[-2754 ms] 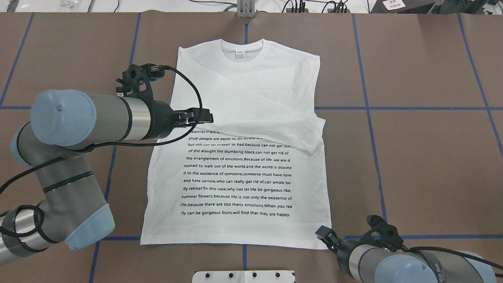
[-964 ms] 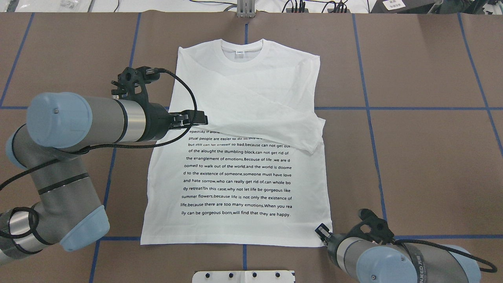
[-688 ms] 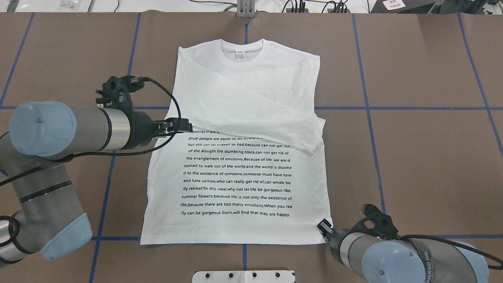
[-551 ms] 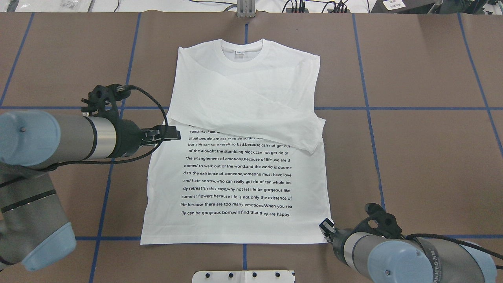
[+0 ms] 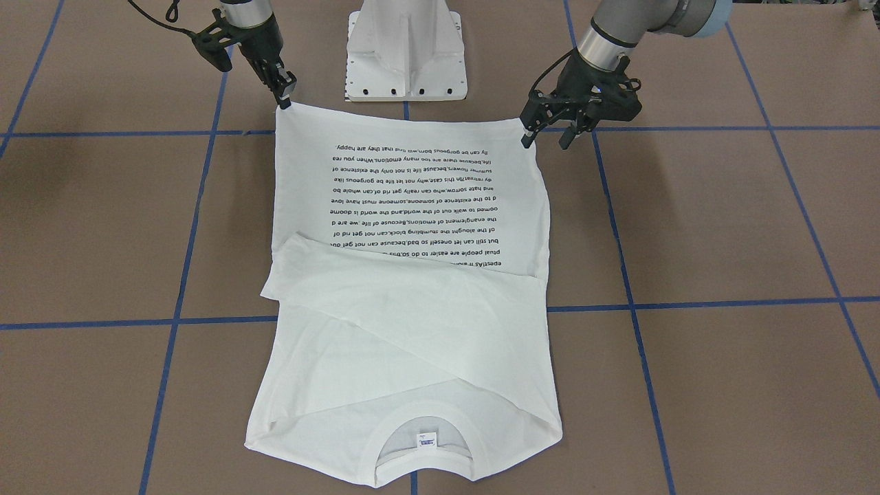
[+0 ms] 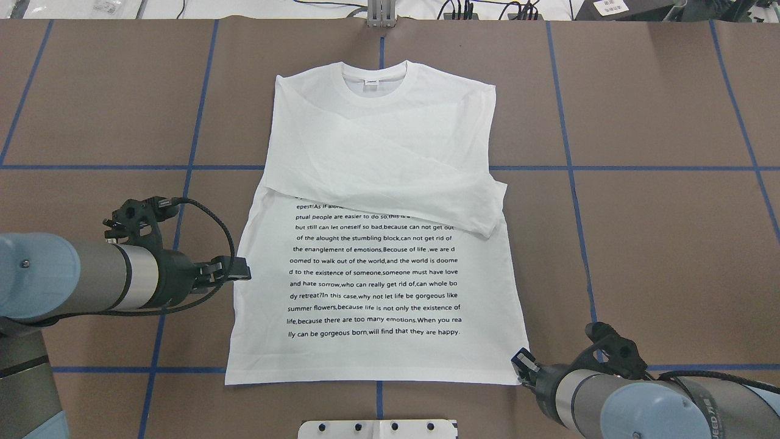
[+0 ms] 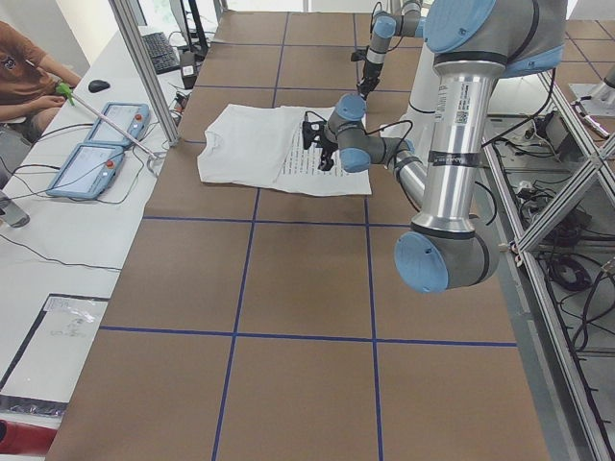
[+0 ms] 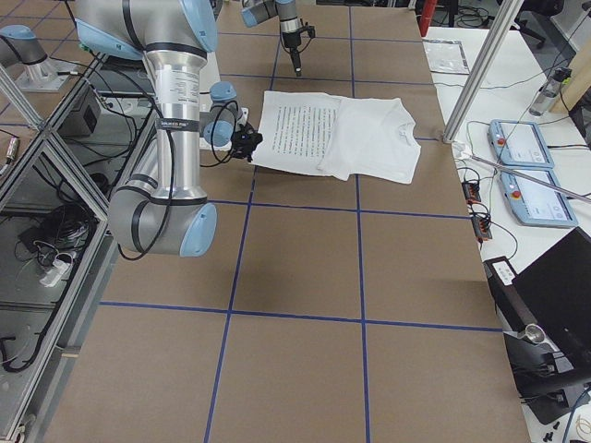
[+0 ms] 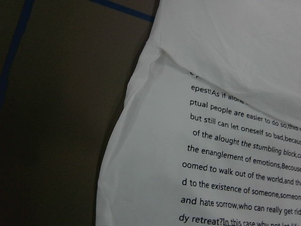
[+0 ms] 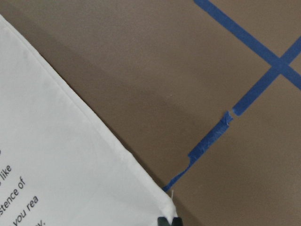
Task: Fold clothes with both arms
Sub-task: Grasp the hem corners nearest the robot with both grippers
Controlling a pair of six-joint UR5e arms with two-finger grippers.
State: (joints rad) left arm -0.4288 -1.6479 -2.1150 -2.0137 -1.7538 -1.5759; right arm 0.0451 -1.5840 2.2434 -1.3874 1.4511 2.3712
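The white long-sleeved T-shirt [image 6: 378, 183] lies flat on the brown table, text side up, collar at the far end. Both sleeves are folded across the chest [image 5: 412, 309]. My left gripper [image 6: 242, 275] is open and empty; it hovers beside the shirt's left edge. The left wrist view shows that edge and text [image 9: 225, 117]. My right gripper [image 6: 523, 360] is shut at the hem's right corner [image 5: 282, 103]. In the right wrist view, a fingertip [image 10: 164, 220] sits right on that corner of the cloth [image 10: 56, 155].
The white pedestal base [image 5: 405, 48] stands just behind the hem. Blue tape lines [image 6: 573, 167] grid the table. Beyond the collar end runs a side bench with control tablets [image 7: 96, 158], a metal post [image 8: 480, 65] and a seated person [image 7: 19, 67].
My left gripper drew back off the folded sleeve, moving left and toward the robot, and now hangs beside the shirt. My right gripper edged right, and the lower hem shifted right with it.
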